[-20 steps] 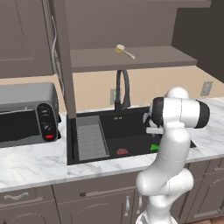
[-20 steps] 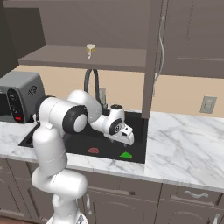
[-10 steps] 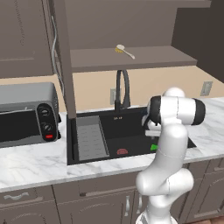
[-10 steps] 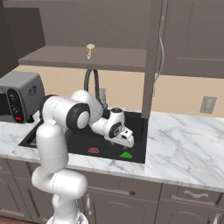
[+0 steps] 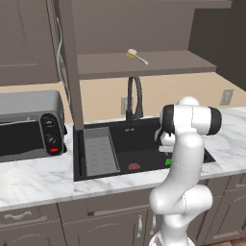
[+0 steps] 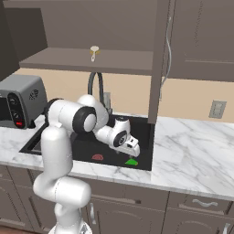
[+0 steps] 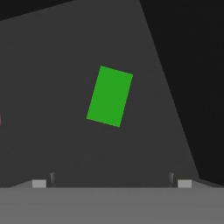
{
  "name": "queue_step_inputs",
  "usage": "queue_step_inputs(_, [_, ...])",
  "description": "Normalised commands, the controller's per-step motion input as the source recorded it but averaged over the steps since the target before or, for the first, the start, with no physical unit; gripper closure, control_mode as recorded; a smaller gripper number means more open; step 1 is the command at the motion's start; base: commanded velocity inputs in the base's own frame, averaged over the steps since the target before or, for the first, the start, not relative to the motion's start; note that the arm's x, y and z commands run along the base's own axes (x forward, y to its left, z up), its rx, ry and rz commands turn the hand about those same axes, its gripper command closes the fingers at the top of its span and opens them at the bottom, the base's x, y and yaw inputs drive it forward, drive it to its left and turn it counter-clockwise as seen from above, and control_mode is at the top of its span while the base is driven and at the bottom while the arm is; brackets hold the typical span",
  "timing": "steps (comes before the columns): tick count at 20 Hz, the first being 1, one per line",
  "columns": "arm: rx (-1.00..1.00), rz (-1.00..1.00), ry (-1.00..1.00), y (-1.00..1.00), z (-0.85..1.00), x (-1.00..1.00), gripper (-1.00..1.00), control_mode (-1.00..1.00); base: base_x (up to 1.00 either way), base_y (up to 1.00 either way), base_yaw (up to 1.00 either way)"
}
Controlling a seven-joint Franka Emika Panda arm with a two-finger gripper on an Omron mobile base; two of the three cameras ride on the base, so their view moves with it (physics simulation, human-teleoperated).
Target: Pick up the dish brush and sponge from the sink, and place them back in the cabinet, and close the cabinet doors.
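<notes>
The green sponge (image 7: 110,96) lies flat on the floor of the black sink (image 5: 144,137), near its right front corner (image 6: 132,162). My gripper (image 6: 133,151) hangs inside the basin just above the sponge, pointing down at it, jaws wide open and empty; its fingertips (image 7: 39,183) stand apart in the hand view, the sponge ahead of them. The dish brush (image 5: 137,55) with its cream head rests on the shelf of the open cabinet (image 5: 158,62) above the faucet, also seen as the dish brush (image 6: 94,51). A cabinet door (image 6: 157,59) stands open, edge-on.
A black arched faucet (image 5: 134,96) rises behind the basin. A grey ribbed tray (image 5: 100,151) fills the sink's left part and a red drain (image 5: 134,166) sits mid-floor. A toaster oven (image 5: 29,125) stands on the marble counter to the left.
The arm has swung slightly and the hand has dipped a little lower over the sponge. The jaws stay open; sponge and brush have not moved.
</notes>
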Motion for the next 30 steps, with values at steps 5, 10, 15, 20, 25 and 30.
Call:
queue_step_inputs(5, [0.0, 0.0, 0.0, 0.0, -0.17, 0.01, -1.0, -1.0, 0.0, 0.0, 0.0])
queue_step_inputs(10, [0.0, 0.0, 0.0, -0.01, -0.14, 0.08, -1.0, -1.0, 0.0, 0.0, 0.0])
queue_step_inputs(15, [0.0, 0.0, 0.0, 0.0, -0.09, 0.1, -1.0, -1.0, 0.0, 0.0, 0.0])
queue_step_inputs(20, [0.0, 0.0, 0.0, 0.0, -0.11, 0.1, -1.0, -1.0, 0.0, 0.0, 0.0])
queue_step_inputs(25, [0.0, -0.01, 0.0, 0.0, -0.08, 0.11, -1.0, -1.0, 0.0, 0.0, 0.0])
queue_step_inputs(30, [0.0, 0.0, 0.0, 0.0, -0.1, 0.07, -1.0, -1.0, 0.0, 0.0, 0.0])
